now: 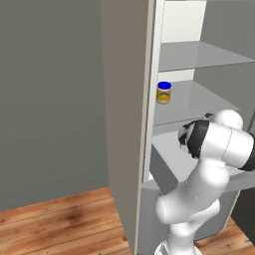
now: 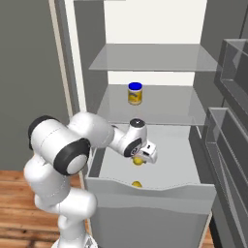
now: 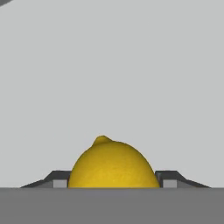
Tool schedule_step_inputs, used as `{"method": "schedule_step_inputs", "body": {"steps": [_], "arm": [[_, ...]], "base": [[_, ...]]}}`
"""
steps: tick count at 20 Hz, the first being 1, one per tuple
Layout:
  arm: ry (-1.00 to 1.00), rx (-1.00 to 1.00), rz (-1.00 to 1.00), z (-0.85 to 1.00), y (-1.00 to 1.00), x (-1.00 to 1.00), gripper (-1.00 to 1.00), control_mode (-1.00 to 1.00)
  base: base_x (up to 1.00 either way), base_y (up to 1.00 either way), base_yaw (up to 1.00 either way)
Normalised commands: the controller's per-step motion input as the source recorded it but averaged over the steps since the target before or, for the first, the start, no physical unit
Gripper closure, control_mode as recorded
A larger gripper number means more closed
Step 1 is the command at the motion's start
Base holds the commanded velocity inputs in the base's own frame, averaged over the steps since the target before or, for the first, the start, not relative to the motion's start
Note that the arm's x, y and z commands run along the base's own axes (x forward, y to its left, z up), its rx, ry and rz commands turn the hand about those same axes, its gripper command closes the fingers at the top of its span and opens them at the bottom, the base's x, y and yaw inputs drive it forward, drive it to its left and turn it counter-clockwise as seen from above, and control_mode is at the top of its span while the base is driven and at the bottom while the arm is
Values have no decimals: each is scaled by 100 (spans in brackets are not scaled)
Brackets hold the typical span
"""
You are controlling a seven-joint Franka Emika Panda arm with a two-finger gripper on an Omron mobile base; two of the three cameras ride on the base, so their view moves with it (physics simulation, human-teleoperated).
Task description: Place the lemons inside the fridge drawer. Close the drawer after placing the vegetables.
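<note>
We note the claw [image 2: 139, 160] is closed on a small, roundish, bright yellow lemon [image 2: 138, 161], seen at centre of the right base view, hanging above the open interior of the wide, shallow, light grey pull-out fridge drawer [image 2: 150, 196]. In the hand view the held lemon [image 3: 112, 165] sits at bottom centre, pinched at its flanks between the two dark fingertips [image 3: 169, 179], its nub pointing up-frame against the drawer's pale floor.

Handling, as we judge it: the fruit is light, firm and not fragile, with a rind that likely gives fair grip. Its rounded form means it can roll once let go. The sensible hold is across the widest middle, as the claw has it now, not at the tapering ends.

Count:
- Lemons: two. One in the claw; a second lemon [image 2: 137, 184] lies inside the drawer, just behind the front panel, lower centre of the right base view.
- Drawers: one, pulled out.
- Blue-lidded yellow jar [image 2: 135, 93]: one, upright on the translucent grey shelf [image 2: 164, 114] above the drawer; also seen in the left base view, upper centre [image 1: 164, 92].
- Shelves in view: two.

The tall grey fridge [image 1: 124, 124] stands open. The drawer is not yet closed.
</note>
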Motion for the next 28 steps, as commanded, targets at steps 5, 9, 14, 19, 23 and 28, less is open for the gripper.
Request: {"method": "schedule_step_inputs", "body": {"steps": [5, 9, 14, 19, 23, 28], "arm": [[18, 0, 0, -48, -15, 8, 100, -100], [17, 0, 0, -51, -5, 8, 100, -100], [15, 1, 0, -38, -1, 12, -100, -100], [3, 9, -1, 2, -2, 3, -100, -100], [0, 9, -3, 40, 0, -4, -100, -100], [-4, 9, -3, 71, -11, -39, -100, -100]], "base": [[0, 0, 0], [0, 0, 0], [0, 0, 0], [0, 0, 0], [0, 0, 0], [0, 0, 0]]}}
